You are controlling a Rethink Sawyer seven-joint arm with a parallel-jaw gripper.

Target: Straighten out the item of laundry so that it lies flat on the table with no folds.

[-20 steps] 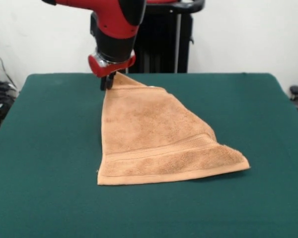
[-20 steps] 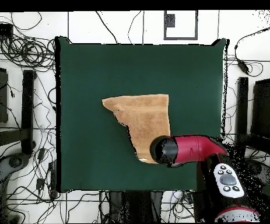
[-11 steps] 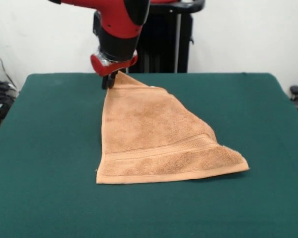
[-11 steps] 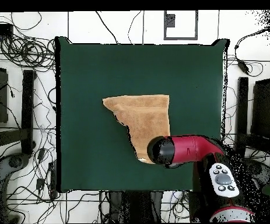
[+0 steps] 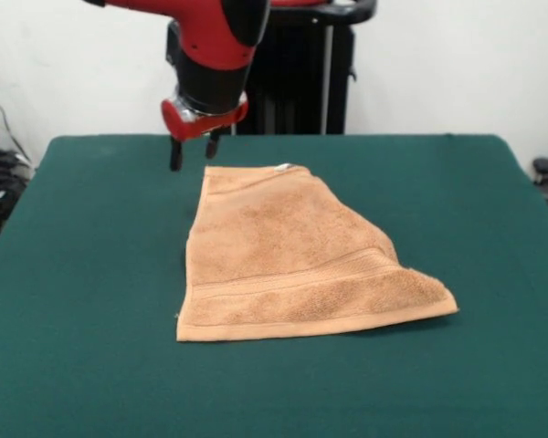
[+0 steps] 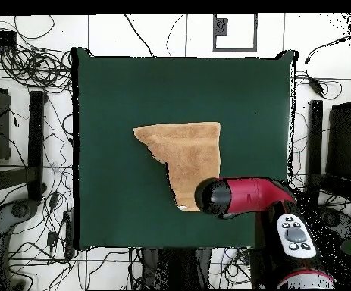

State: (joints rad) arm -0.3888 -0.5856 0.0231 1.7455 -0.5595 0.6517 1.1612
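Gripper (image 5: 193, 151) open, holding nothing.
I see it above the towel's (image 5: 288, 255) far corner; towel lies creased mid-table (image 5: 82, 274).

The table (image 5: 91, 365) wears plain dark green cloth. An orange-tan towel (image 5: 283, 260) lies on it near the middle, seemingly still folded along one slanting side.

Bare table (image 5: 91, 274) all around towel (image 5: 283, 255)

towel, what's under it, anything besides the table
Only the green table shows around the towel. The towel lies slack, part folded under, so anything beneath stays hidden. The open claw hangs above its far corner, apart.
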